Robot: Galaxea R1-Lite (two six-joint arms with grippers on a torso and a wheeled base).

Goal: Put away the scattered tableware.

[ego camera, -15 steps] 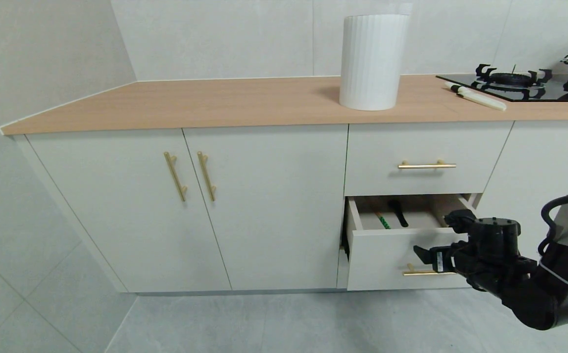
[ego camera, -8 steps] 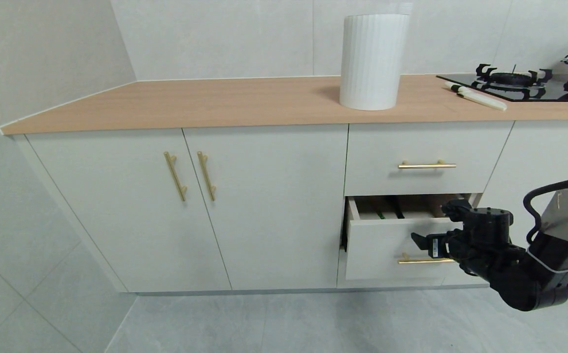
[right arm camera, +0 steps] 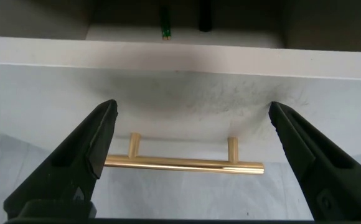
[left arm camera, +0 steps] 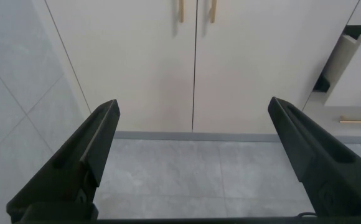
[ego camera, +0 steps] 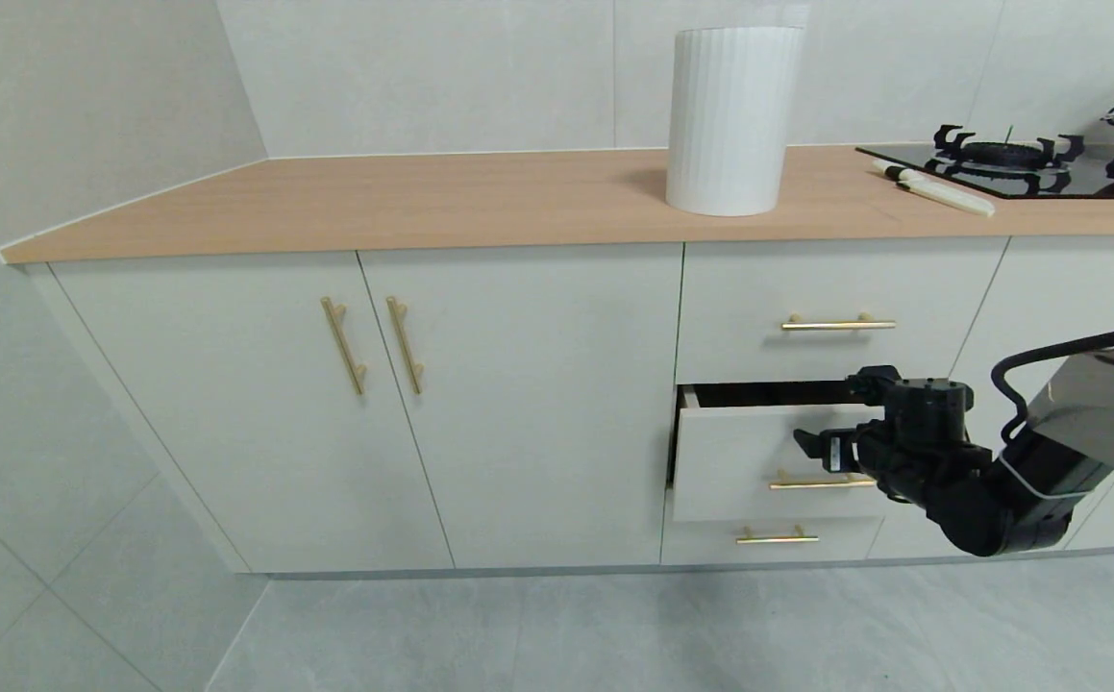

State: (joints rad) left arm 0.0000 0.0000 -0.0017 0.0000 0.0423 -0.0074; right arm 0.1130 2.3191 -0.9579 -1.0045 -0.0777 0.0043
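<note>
The right gripper (right arm camera: 191, 113) is held at the slightly open drawer (ego camera: 739, 461), jaws released, near its gold handle (right arm camera: 183, 165). The left gripper (left arm camera: 193, 111) is held with jaws released too.

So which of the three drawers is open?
The middle drawer, at the right gripper: it juts out, while the top drawer and bottom drawer sit flush.

On the table (ego camera: 422, 202): one white ribbed canister (ego camera: 730, 120), one pale knife (ego camera: 936, 189), and one black hob (ego camera: 1047, 185) at the right end. Under it are two cabinet doors (ego camera: 230, 432), three drawers (ego camera: 826, 284) and five gold handles (ego camera: 343, 344). Inside the middle drawer (ego camera: 739, 457) are two utensils: one green stick (right arm camera: 165, 26) and one black handle (right arm camera: 205, 23).
</note>
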